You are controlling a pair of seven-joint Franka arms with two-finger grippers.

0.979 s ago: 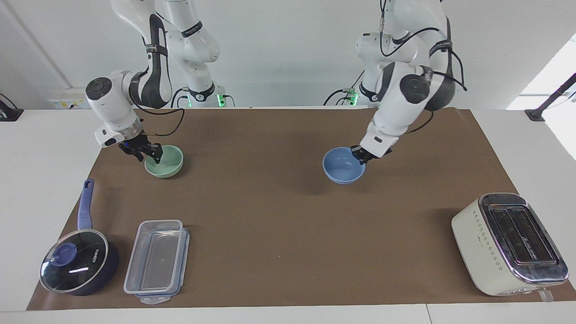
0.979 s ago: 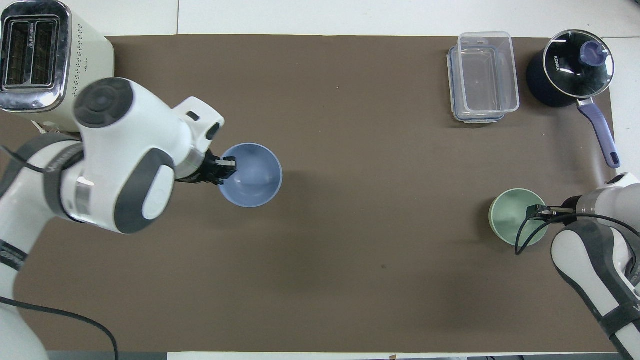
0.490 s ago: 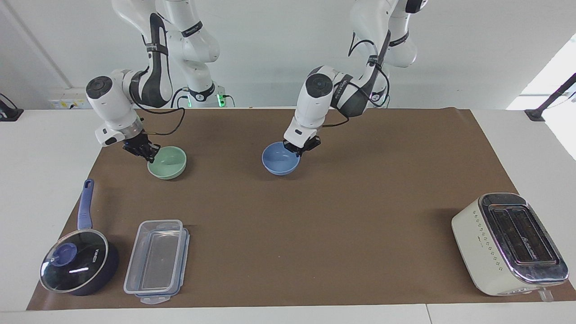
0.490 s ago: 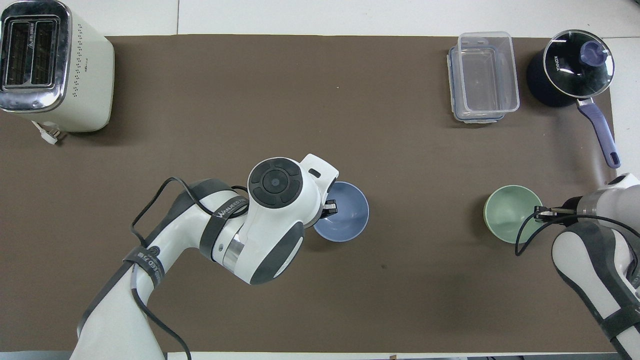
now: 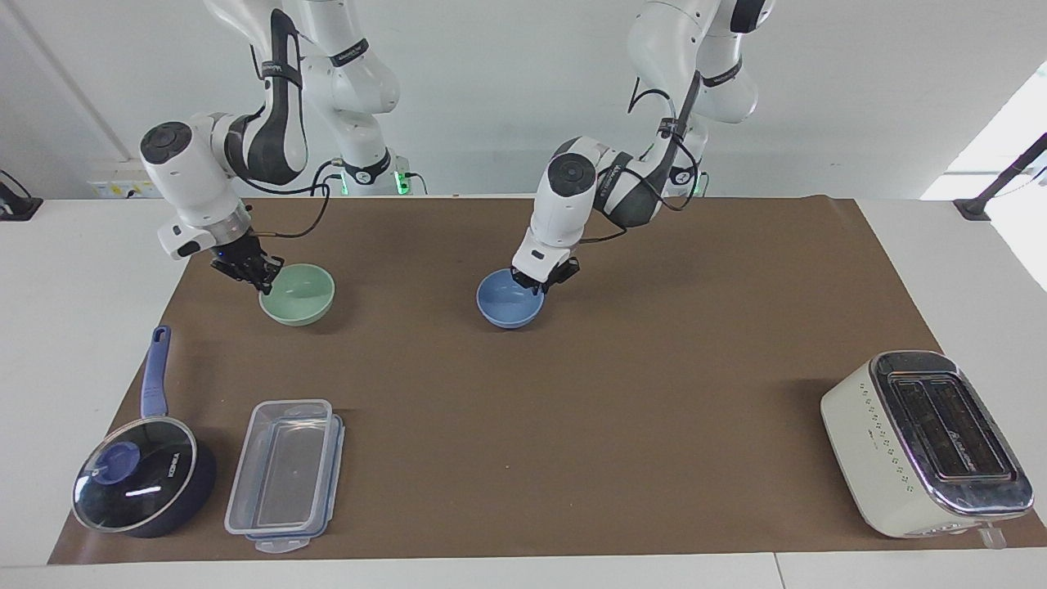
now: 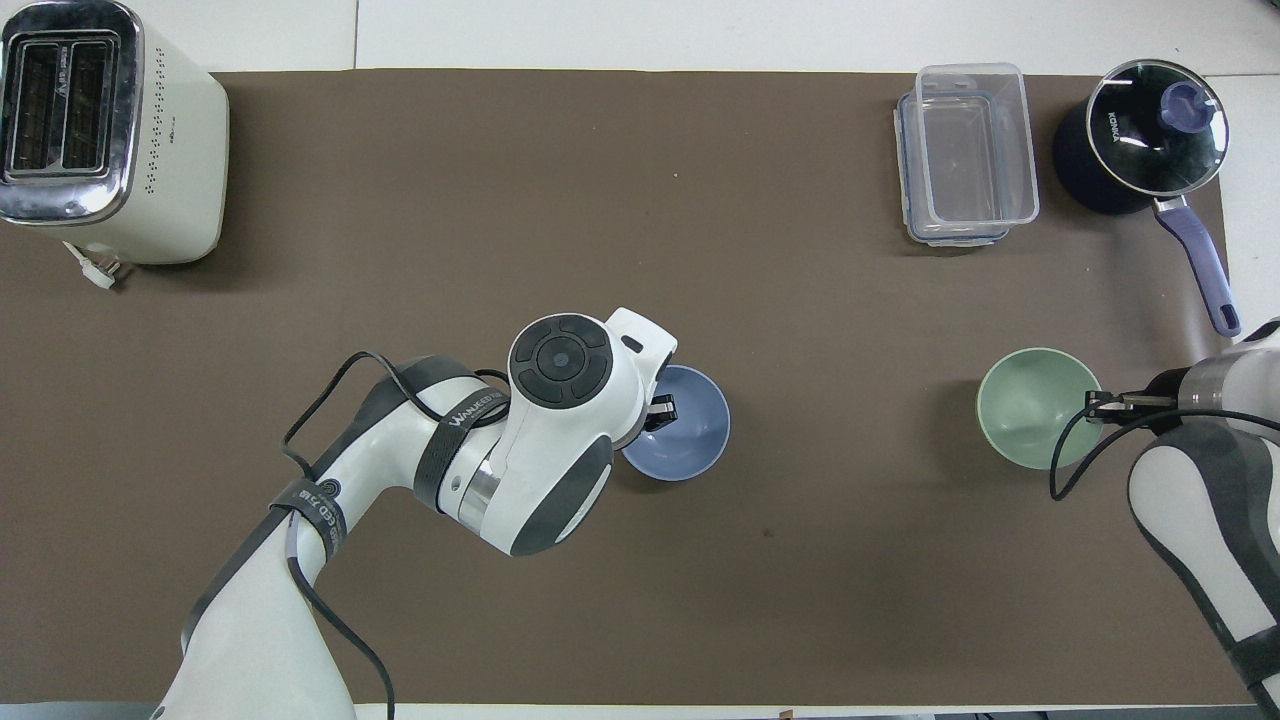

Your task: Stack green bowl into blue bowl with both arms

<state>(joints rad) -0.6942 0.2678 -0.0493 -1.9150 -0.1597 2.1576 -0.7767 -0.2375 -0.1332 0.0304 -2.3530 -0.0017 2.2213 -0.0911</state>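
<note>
Since the previous frames, the left arm has carried the blue bowl [image 5: 510,299] from its own end of the table to mid-mat, where it now sits low, on or just over the brown mat [image 5: 572,425]; which of the two I cannot tell. I read the left gripper [image 5: 541,278] as letting go of that bowl's rim on the side nearer the robots. At the right arm's end, the green bowl [image 5: 298,294] has drifted only slightly, and it appears to ride just above the mat. The right gripper [image 5: 255,272] is clamped on the rim of the green bowl. Both bowls are well apart. For the step in hand, I judge the correct procedure is to seat the blue bowl flat and steady, then bring the green bowl across level, centre it over the blue opening and lower it straight, since two bowls of like size nest only when aligned. Both bowls look smooth, round and thin-walled, so a rim pinch may let them tilt. The cream toaster [image 5: 924,442], the dark lidded saucepan [image 5: 143,483] and the clear plastic container [image 5: 286,474] lie farther from the robots, off the transfer path.
</note>
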